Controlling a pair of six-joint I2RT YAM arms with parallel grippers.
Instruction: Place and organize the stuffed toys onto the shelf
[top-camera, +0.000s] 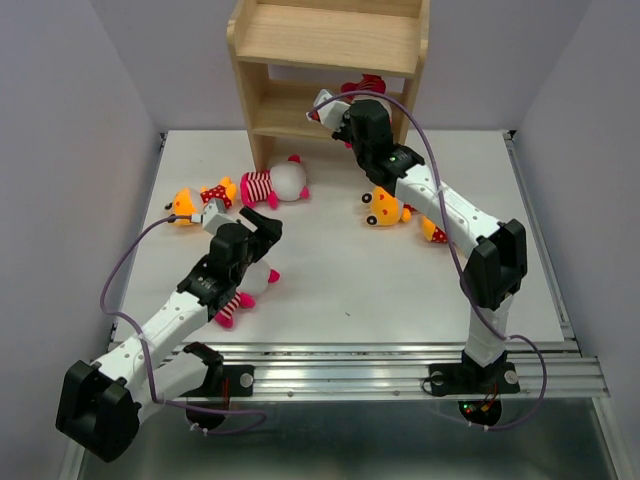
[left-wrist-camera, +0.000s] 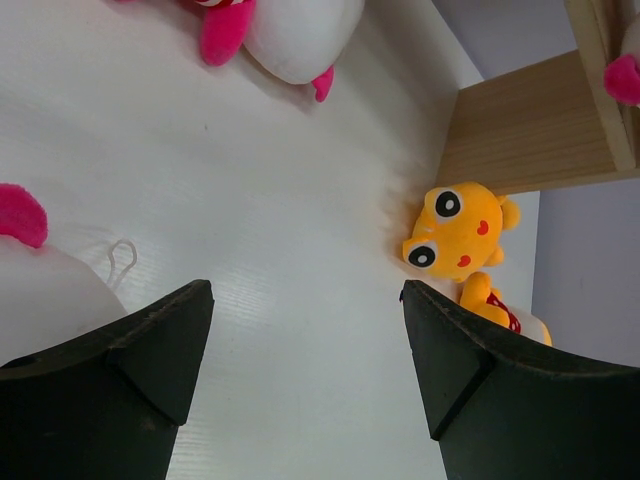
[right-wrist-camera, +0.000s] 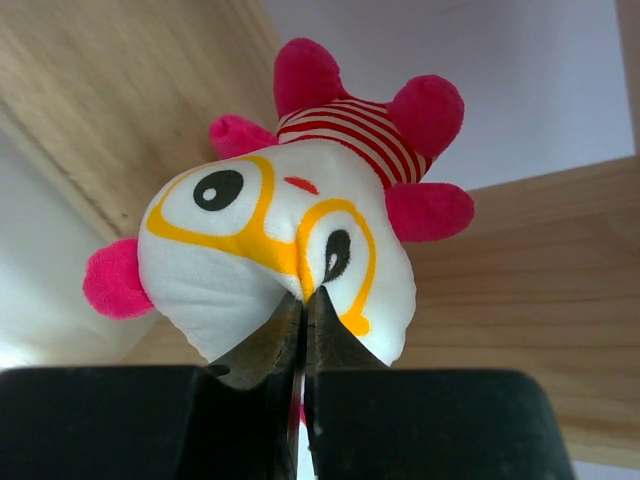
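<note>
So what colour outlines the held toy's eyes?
Yellow-orange rings on the white-headed toy; the right wrist view shows it best.

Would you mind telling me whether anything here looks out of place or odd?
Yes. The right gripper pinches a white toy by its face cloth, leaving it tilted by the shelf. The other toys lie scattered on the table.

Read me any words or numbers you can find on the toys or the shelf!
None: no words, letters or numbers show in any view.
The striped toy and the yellow toy carry only printed faces.
The shelf is bare wood.
</note>
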